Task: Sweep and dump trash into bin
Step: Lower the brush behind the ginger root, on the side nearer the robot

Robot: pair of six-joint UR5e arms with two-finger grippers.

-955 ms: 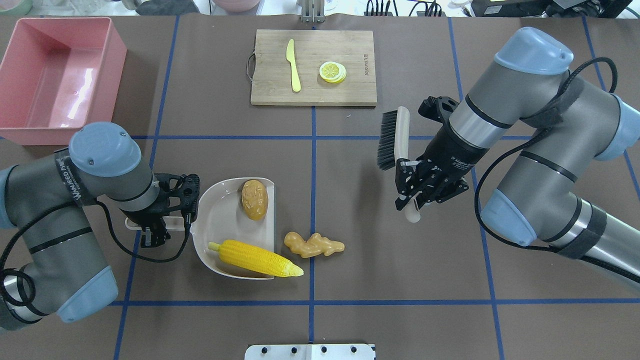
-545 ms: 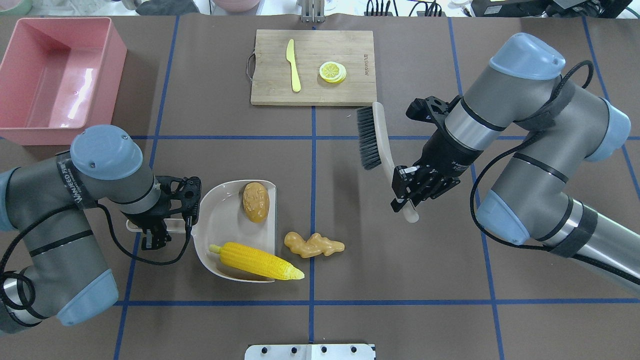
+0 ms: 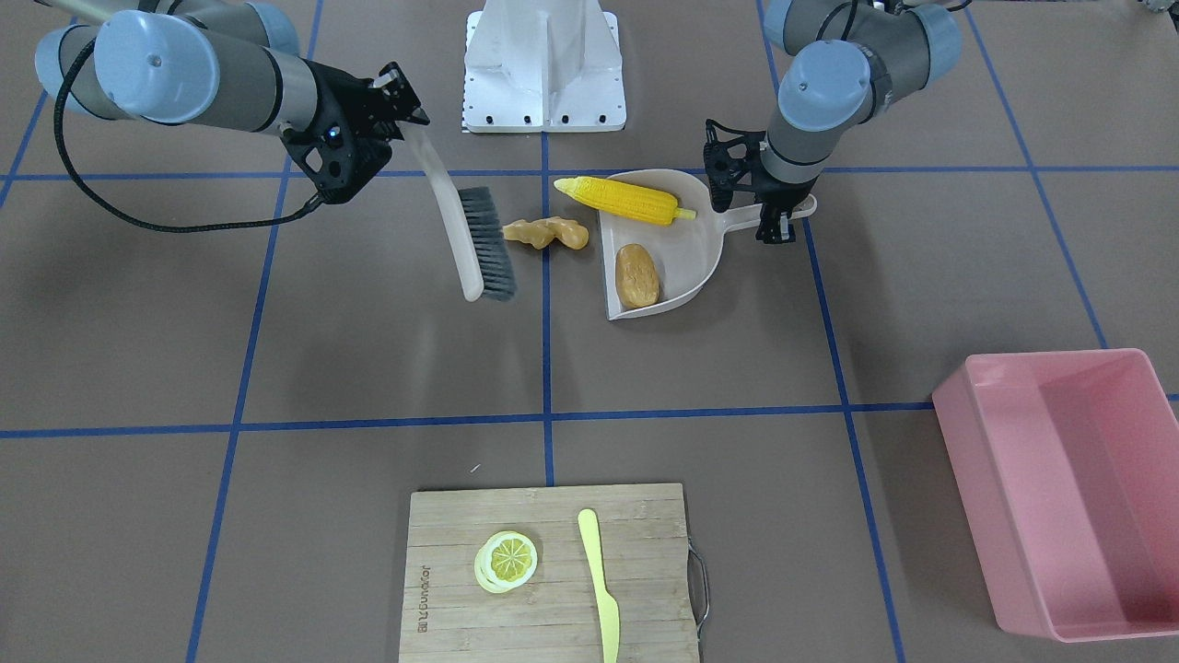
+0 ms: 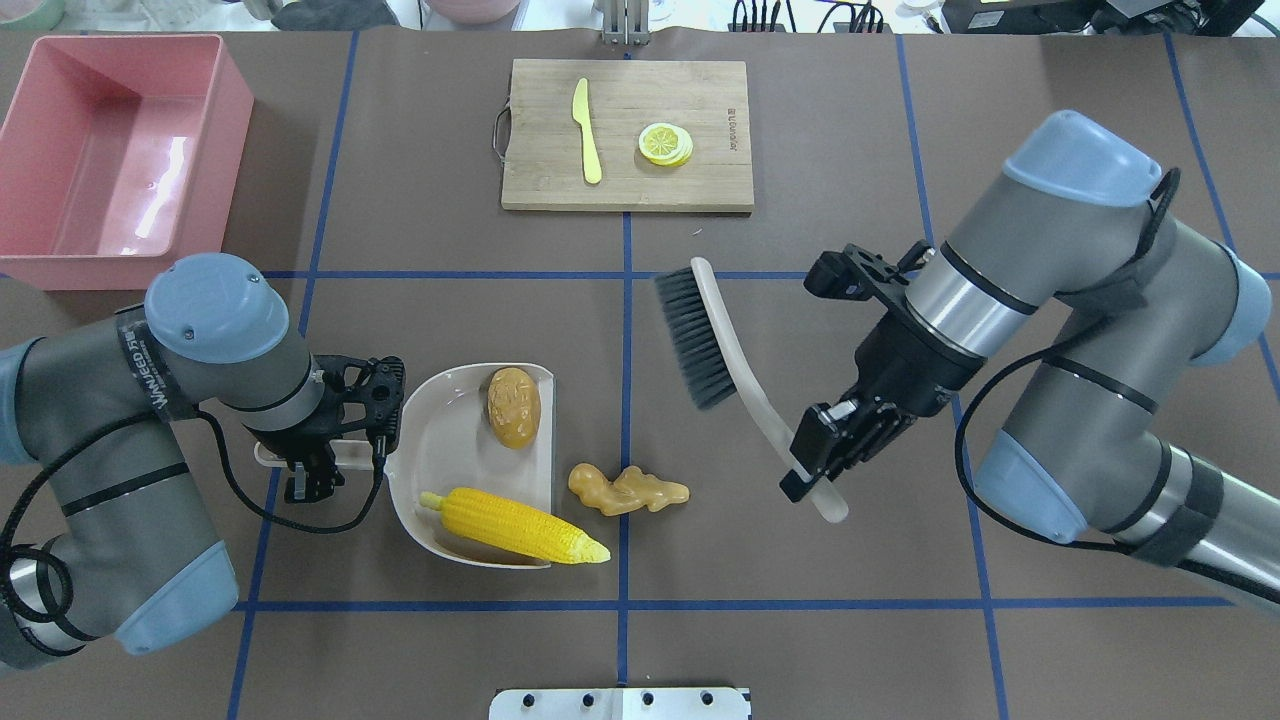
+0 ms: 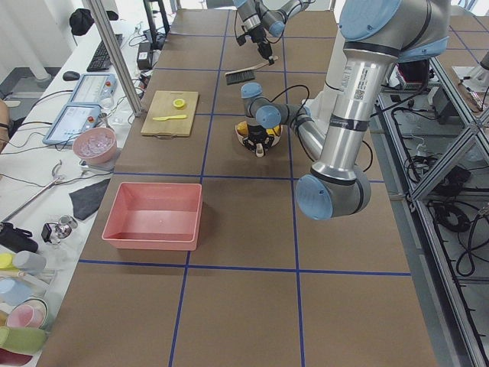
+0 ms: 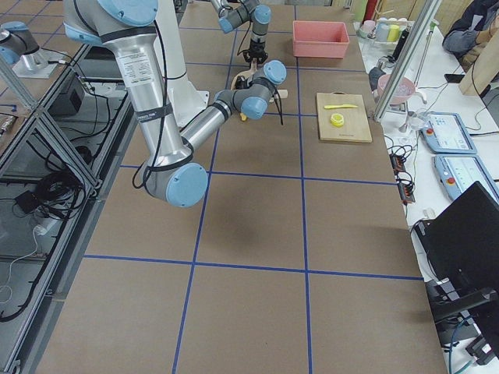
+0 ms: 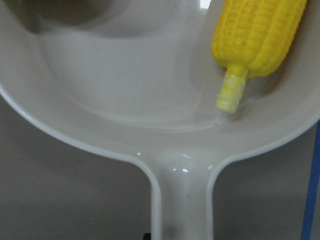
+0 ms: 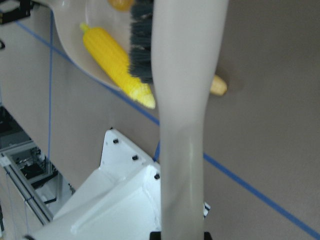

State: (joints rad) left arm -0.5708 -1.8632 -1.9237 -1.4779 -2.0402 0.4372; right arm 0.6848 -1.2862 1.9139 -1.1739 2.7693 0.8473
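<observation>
The beige dustpan (image 4: 440,440) lies left of centre with the potato (image 4: 512,406) and the corn cob (image 4: 515,525) in it; the cob's tip sticks out over its open edge. The ginger root (image 4: 628,490) rests on the table just outside that edge. My left gripper (image 4: 310,455) is shut on the dustpan handle (image 7: 182,200). My right gripper (image 4: 815,470) is shut on the brush handle (image 8: 182,125), and the bristle head (image 4: 695,340) hangs above and right of the ginger, apart from it. The pink bin (image 4: 110,170) stands at the far left corner.
A wooden cutting board (image 4: 700,185) with a pale yellow knife (image 4: 587,130) and a lemon slice (image 4: 665,143) lies at the far middle. Blue tape lines cross the brown table. A white mount plate (image 4: 620,703) sits at the near edge.
My right arm has swung the brush left and toward the near side, so its head is now closer to the ginger. The left arm and dustpan have barely shifted.
</observation>
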